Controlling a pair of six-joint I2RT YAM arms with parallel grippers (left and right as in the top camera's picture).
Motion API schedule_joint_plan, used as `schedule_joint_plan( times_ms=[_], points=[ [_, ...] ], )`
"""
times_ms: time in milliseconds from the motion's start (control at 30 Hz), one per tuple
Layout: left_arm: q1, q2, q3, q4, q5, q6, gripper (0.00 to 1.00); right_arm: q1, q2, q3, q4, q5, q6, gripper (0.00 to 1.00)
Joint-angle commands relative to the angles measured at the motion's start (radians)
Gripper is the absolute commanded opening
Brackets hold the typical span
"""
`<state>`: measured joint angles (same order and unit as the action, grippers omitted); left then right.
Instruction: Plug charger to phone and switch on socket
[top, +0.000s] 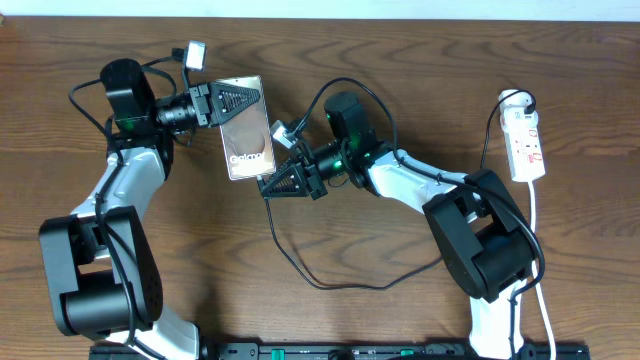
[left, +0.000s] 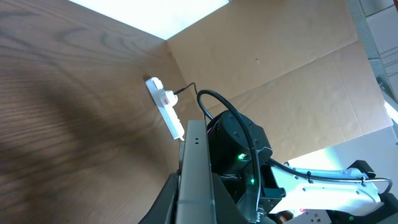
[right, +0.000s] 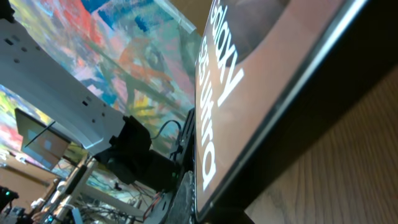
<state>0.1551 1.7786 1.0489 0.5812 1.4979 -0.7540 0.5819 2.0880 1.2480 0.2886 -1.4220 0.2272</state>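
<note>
The phone (top: 246, 128), a glossy brown slab with white "Galaxy" lettering, is held tilted above the table. My left gripper (top: 232, 102) is shut on its far end; in the left wrist view the phone's edge (left: 196, 155) runs between the jaws (left: 194, 208). My right gripper (top: 277, 181) is at the phone's near end, shut on the end of the charger, whose thin black cable (top: 325, 287) trails down over the table. The connector tip is hidden. The right wrist view shows the phone's face (right: 249, 74) right above the jaws (right: 217, 205). The white socket (top: 527, 140) lies at far right and also shows in the left wrist view (left: 166, 109).
The socket's white cord (top: 537, 250) runs down the right edge of the wooden table (top: 400, 60). Thicker black arm cables loop above the right wrist (top: 345, 88). A cardboard wall (left: 280, 81) stands to the right of the table.
</note>
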Motion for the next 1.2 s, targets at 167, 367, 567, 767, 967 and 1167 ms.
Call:
schedule_joint_plan(
  times_ms=[167, 367, 567, 767, 967, 1167],
  points=[
    [0.036, 0.005, 0.000, -0.007, 0.074, 0.016, 0.07, -0.045, 0.009, 0.006, 0.007, -0.019, 0.003, 0.01],
    [0.041, 0.005, 0.000, -0.018, 0.074, 0.016, 0.07, -0.065, 0.009, 0.006, 0.008, -0.026, 0.003, 0.01],
    [0.041, 0.005, 0.000, -0.018, 0.043, 0.016, 0.07, -0.050, 0.009, 0.006, 0.007, -0.040, 0.004, 0.01],
    [0.041, 0.005, 0.000, -0.013, -0.093, -0.002, 0.07, -0.016, 0.009, 0.006, 0.008, -0.031, 0.005, 0.01],
    [0.041, 0.005, 0.000, 0.165, -0.127, -0.148, 0.08, -0.011, 0.009, 0.006, 0.011, 0.001, 0.021, 0.01],
    [0.040, 0.005, 0.000, 0.282, -0.126, -0.254, 0.08, -0.011, 0.009, 0.006, 0.042, 0.006, 0.044, 0.01]
  ],
)
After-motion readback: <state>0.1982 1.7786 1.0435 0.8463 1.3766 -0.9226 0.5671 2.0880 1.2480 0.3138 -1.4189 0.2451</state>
